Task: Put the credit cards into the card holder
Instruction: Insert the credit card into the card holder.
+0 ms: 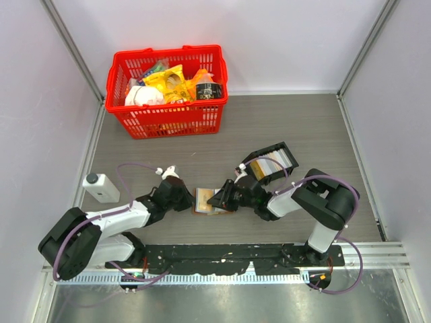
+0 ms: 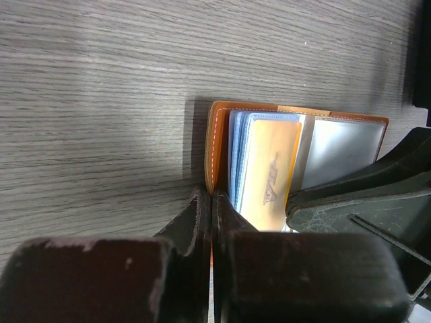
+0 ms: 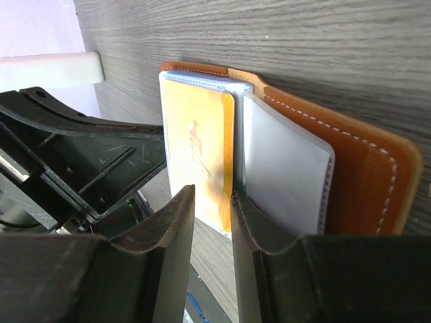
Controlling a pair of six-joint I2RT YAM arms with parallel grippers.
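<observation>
Card holder [image 2: 296, 134] lies open, left jaws clamping its cover edge, right jaws parted around the yellow card [image 3: 199, 161].

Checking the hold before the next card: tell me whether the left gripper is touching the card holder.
Touching. The left wrist view shows the left gripper with its jaws pinched shut on the orange-brown cover edge of the card holder.
</observation>
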